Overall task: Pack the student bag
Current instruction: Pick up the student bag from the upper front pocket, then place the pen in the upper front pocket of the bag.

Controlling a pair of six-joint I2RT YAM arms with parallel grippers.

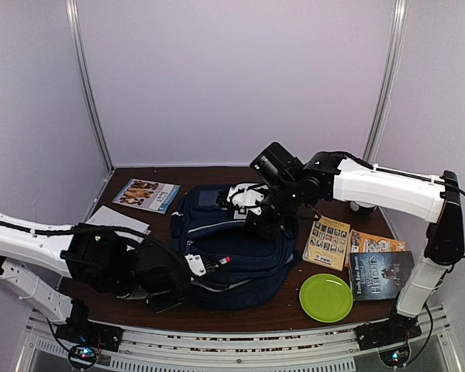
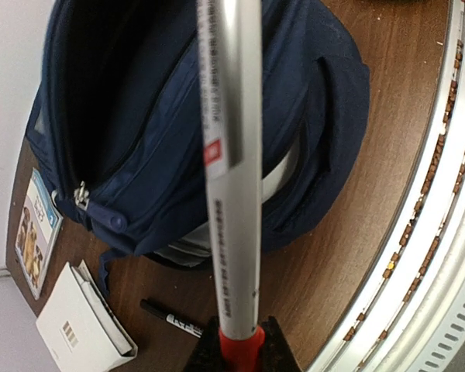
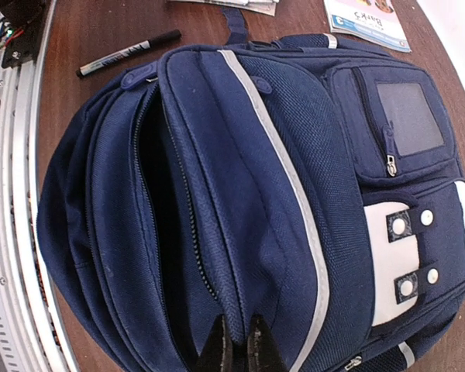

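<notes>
From above, the student bag [image 1: 240,256] lies open in the middle of the table [image 1: 294,314]. Books [image 1: 328,242] and a green plate [image 1: 325,297] wait outside it, so the packing looks barely begun.

Left wrist view: the left gripper [image 2: 240,349] grips a silver stick [image 2: 232,155] over the bag. The open pocket is too dark to see into.

Right wrist view: the right gripper [image 3: 236,349] pinches the bag's flap edge, and its tips are partly cut off.

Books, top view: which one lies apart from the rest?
The light blue booklet with the dog photo, left of the student bag. The tan book, orange book and dark book cluster on the bag's right, beside the green plate.
</notes>
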